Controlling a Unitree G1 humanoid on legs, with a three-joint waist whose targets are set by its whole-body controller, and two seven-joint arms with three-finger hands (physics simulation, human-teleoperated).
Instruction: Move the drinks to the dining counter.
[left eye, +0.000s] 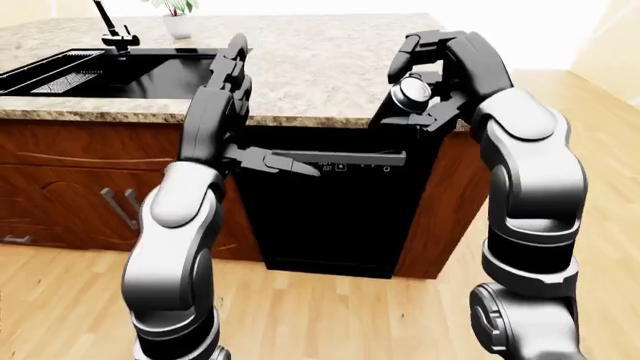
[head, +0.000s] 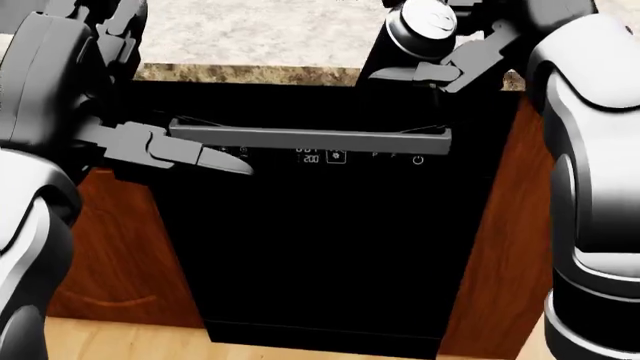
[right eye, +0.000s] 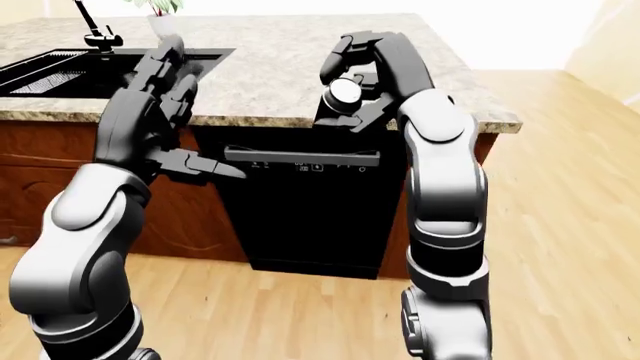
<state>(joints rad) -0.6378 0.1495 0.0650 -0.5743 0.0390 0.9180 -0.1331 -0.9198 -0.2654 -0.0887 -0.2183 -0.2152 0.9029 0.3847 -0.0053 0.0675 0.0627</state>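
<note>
My right hand (left eye: 432, 75) is shut on a dark drink bottle (left eye: 398, 111) with a silver cap (left eye: 412, 93). It holds the bottle tilted over the near edge of the granite counter (left eye: 320, 67). The bottle also shows at the top of the head view (head: 425, 26), with fingers (head: 440, 73) under it. My left hand (left eye: 240, 97) is open and empty, raised at the counter's edge left of the bottle, its thumb (left eye: 285, 161) pointing right. No other drink is in view.
A black oven (left eye: 330, 217) with a bar handle (left eye: 350, 157) stands under the counter, between wooden cabinets (left eye: 60, 187). A black sink (left eye: 100, 71) with faucet (left eye: 115, 34) lies at upper left, and a potted plant (left eye: 178, 21) behind it. Wooden floor (left eye: 330, 315) lies below.
</note>
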